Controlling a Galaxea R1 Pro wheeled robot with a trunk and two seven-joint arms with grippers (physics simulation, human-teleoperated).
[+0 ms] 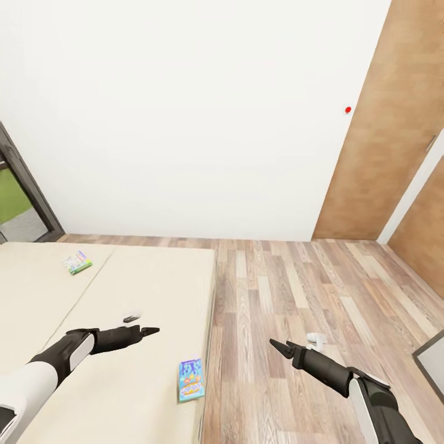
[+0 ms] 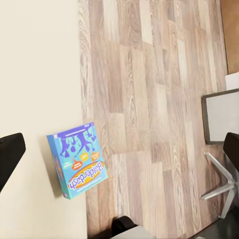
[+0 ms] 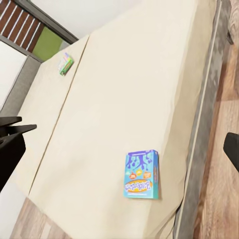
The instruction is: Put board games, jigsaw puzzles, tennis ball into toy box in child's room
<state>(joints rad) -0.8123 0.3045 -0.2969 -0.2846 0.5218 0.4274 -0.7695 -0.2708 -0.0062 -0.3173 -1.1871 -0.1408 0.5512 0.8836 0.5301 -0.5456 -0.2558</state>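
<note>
A: Item one, nearest: blue board game [image 1: 190, 380], a thin flat printed carton lying flat on the bed [image 1: 55, 296], right at the mattress edge by the floor. Risk?

B: Judged: a careless nudge from above could slide it off that edge onto the wood-plank floor [image 1: 296, 296]. The carton is smooth and thin, the mattress soft and beige, so there is little lip for a finger to get under. It also shows in the left wrist view [image 2: 77, 160] and the right wrist view [image 3: 142, 175].

A: Item two: the arms.

B: Left gripper [image 1: 150, 331], black, tapered, hanging over the mattress, holding nothing. The fingers read as a single point in the head view, so whether they are parted I cannot tell. Right gripper [image 1: 275, 344] hangs over the floor beside the bed, also carrying nothing, spread likewise not readable.

A: Item three, farther.

B: Green-bordered board game [image 1: 77, 262], a small flat box well up the bed towards the window [image 1: 18, 197], apart from the blue one. Judged risk: it sits deep across the mattress, so reaching it may mean leaning over the grey bed frame.

A: Farthest?

B: Plain white wall [image 1: 185, 111] and a brown wood-grain door [image 1: 382, 123].
</note>
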